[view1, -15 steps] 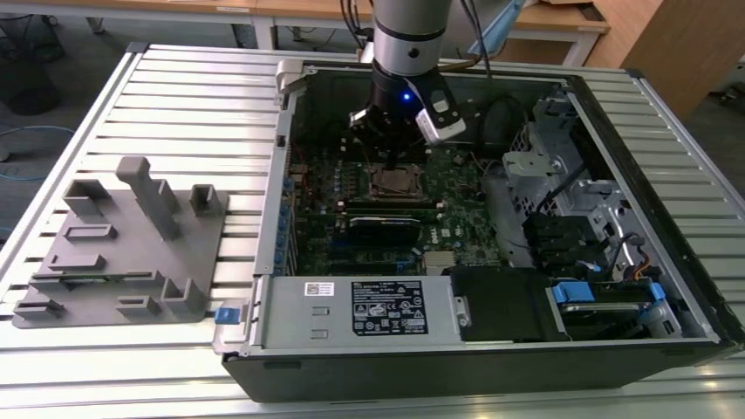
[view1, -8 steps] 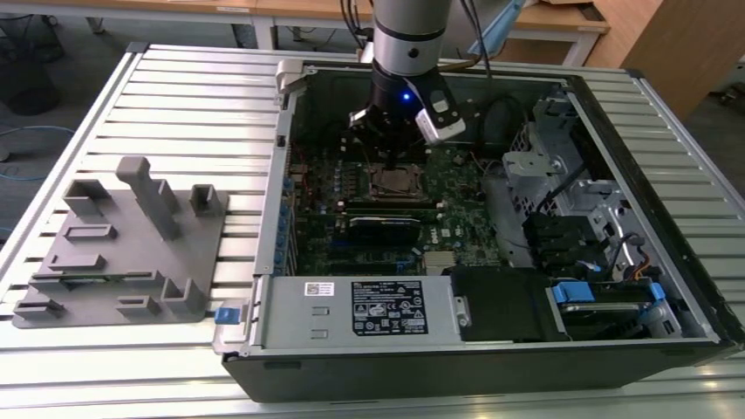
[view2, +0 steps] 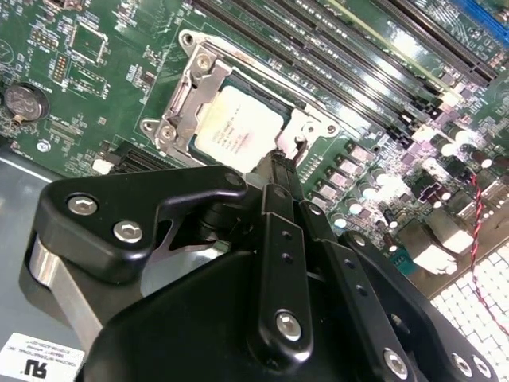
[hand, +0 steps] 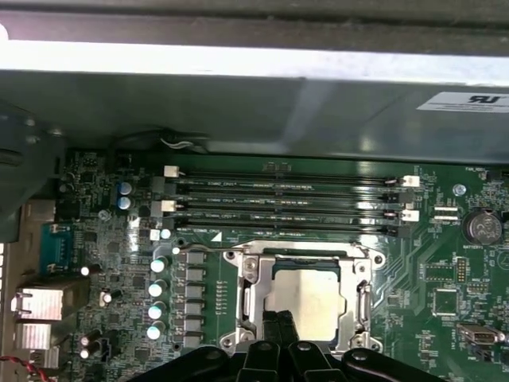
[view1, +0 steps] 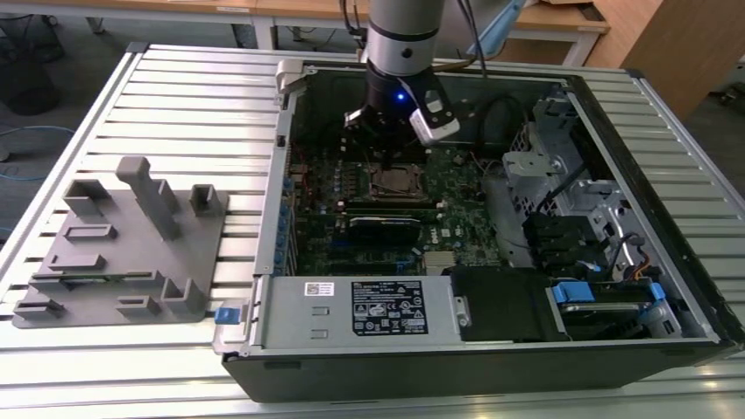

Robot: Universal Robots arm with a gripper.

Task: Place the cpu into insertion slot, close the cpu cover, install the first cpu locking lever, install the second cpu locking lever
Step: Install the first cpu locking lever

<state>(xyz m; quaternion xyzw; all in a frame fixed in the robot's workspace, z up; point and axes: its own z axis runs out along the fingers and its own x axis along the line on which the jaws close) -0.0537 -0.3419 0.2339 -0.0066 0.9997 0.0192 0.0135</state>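
- Clock is laid on the exterior view, with 12 at the far side of the case (view1: 268,288).
- The arm drops in from 12. The gripper (view1: 386,166) is low inside the case, its tips at the 12 o'clock edge of the slot (view1: 379,185).
- Tool: the fingers (view2: 278,207) are pinched together. Both wrist views show no real gap and nothing visibly held.
- The cpu (view2: 238,127) is seated flat in the slot, metal top up.
- The cover (hand: 251,294) lies down around the cpu, which shows through the cut-out.
- Key relation: the cpu lies at 6 from the fingertips, just beside them. The tips sit at the cover's 12 o'clock rim. Can't tell whether they touch it or hover just off it.
- The cpu is square, so it has no long axis to line up. The fingers stand near upright over that rim.
- Levers: can't tell whether either one is latched.
- My read: the placing and cover steps look done, and the work is at the lever stage.
- The memory slots (hand: 286,203) run across at 6 of the slot, apart from the fingers.
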